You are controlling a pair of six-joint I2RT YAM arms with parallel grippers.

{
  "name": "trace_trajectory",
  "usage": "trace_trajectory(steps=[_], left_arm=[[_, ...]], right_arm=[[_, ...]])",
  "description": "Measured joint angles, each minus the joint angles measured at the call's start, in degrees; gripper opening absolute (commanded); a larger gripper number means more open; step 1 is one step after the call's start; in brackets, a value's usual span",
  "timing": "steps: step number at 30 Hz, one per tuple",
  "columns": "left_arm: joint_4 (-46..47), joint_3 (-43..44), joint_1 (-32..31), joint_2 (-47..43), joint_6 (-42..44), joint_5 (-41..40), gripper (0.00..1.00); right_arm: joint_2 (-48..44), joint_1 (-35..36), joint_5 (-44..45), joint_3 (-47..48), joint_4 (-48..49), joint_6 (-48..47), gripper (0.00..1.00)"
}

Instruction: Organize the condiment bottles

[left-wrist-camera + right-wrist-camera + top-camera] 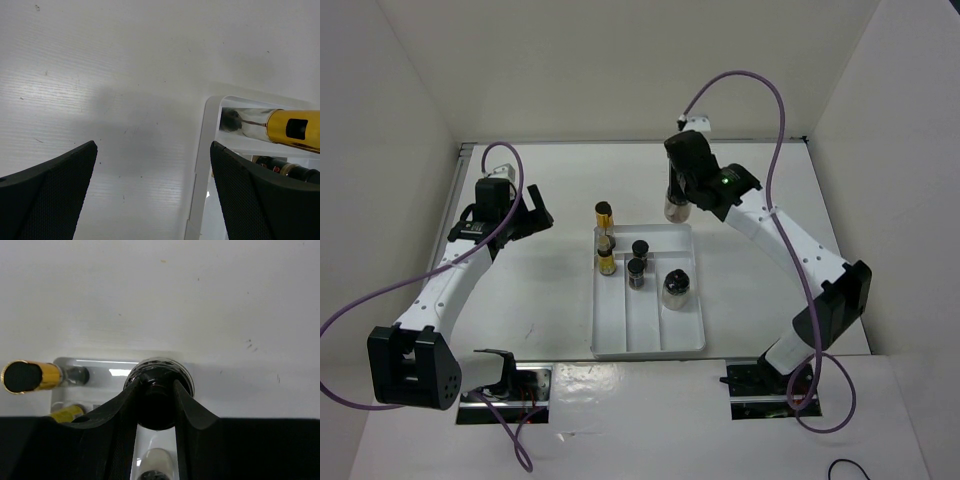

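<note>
- Your right gripper [156, 386] was clamped on a black-capped jar [158, 395], one finger pressed to each side of its cap.
- That jar was held up over the far right corner of the white tray [620, 335]. It was lifted clear of the tray.
- Your left gripper [153, 150] had its fingers spread wide apart, gripping nothing, over the bare table [125, 60] just left of the tray's far left corner.
- A gold-topped jar [604, 213] stood upright at that far left corner, its base apparently inside the rim.
- In the left section, one yellow-filled jar stood just in front of the gold-topped jar.
- In the middle section, two dark jars were lined up the same way, the near dark jar [636, 272] in front of the far dark jar [640, 248].
- A wider black-capped jar [677, 288] stood alone in the right section, well apart from your held one.
</note>
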Motion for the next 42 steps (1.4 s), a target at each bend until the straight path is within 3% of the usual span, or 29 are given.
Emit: trace_trajectory(steps=[10,42], left_arm=[[0.04,0.0,-0.02,0.0,0.0,1.09,1.0],[0.02,0.0,0.0,-0.02,0.0,1.22,1.0]], right_arm=[[-6.91,0.59,-2.23,-18.64,-1.44,4.83,0.0],[-9.42,2.05,-9.25,-29.31,7.04,9.18,0.0]])
